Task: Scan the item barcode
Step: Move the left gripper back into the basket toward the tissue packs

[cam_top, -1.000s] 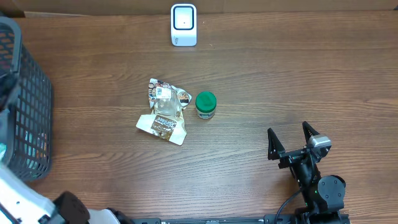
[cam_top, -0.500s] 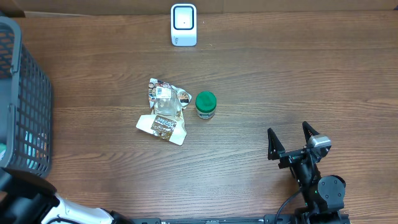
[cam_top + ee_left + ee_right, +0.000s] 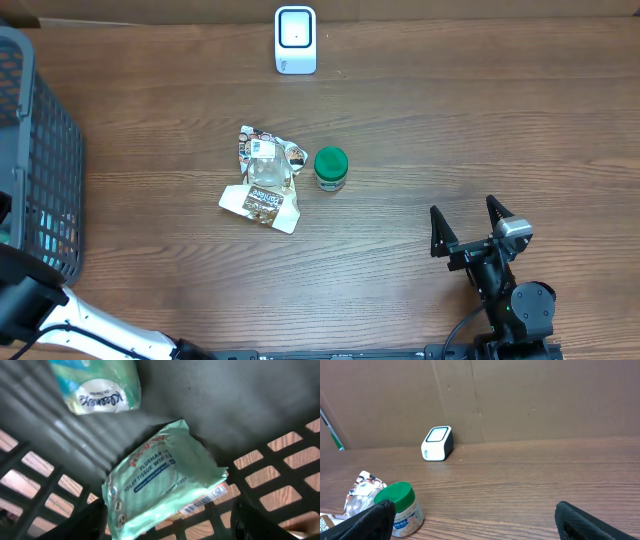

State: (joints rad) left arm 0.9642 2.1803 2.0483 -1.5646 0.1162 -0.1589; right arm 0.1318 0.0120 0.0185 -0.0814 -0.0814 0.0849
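In the left wrist view a pale green pack of flushable tissue wipes (image 3: 165, 477) lies on the floor of the dark basket (image 3: 260, 480), its barcode strip (image 3: 197, 505) facing up at the near edge. My left gripper (image 3: 170, 521) stands open astride the pack. Its left finger is at the pack's edge and a small gap shows at the right finger (image 3: 257, 522). The white scanner (image 3: 295, 40) stands at the table's far edge. My right gripper (image 3: 466, 222) rests open and empty at the front right.
A Kleenex pack (image 3: 97, 385) lies further back in the basket (image 3: 40, 150), which stands at the table's left edge. A crumpled snack bag (image 3: 265, 180) and a green-lidded jar (image 3: 331, 168) sit mid-table, also in the right wrist view as the jar (image 3: 400, 505) and the scanner (image 3: 437, 443).
The left arm has shifted at the basket's near side, along the frame's left edge. The right arm and the table items have not moved.
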